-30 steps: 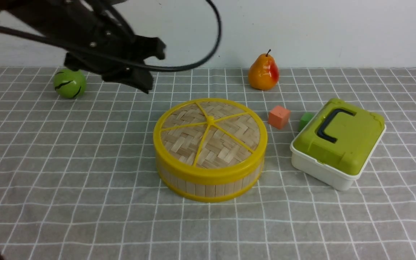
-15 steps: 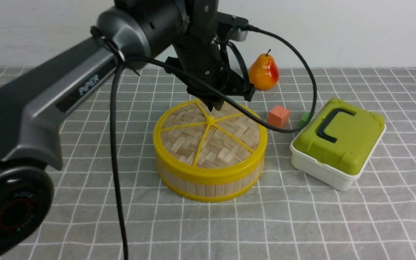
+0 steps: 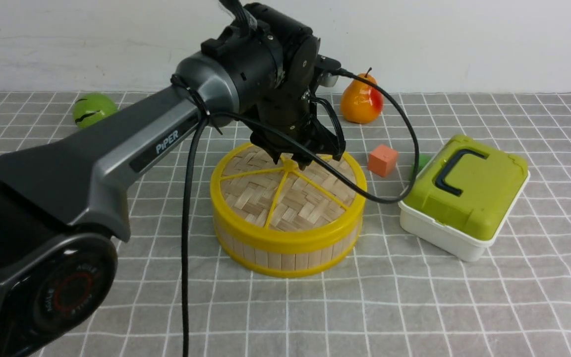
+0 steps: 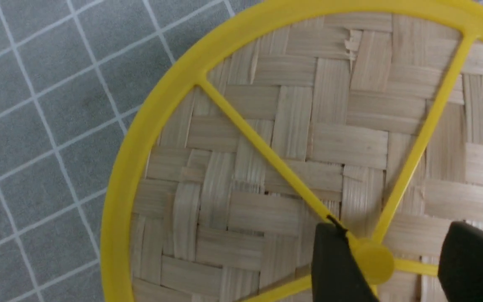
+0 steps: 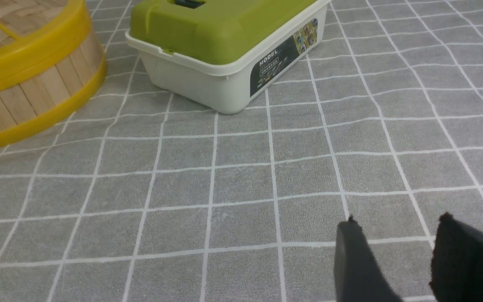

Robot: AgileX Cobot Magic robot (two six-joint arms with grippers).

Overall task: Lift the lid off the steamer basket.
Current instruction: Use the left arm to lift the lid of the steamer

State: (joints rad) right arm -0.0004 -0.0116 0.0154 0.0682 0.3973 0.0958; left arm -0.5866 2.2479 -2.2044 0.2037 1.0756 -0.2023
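From the front, we are seeing the flat woven-bamboo lid with yellow rim and spokes (image 3: 295,198) sitting on the round, slat-walled steamer basket (image 3: 285,254) in the middle of the grey checked worktop (image 3: 117,297), with the left hand (image 3: 295,159) hanging over the lid's centre. From the left wrist, its fingers (image 4: 333,264) are standing apart, with the small yellow knob (image 4: 375,262) between them. From the right wrist, the right hand (image 5: 396,224) is gaping over the worktop.
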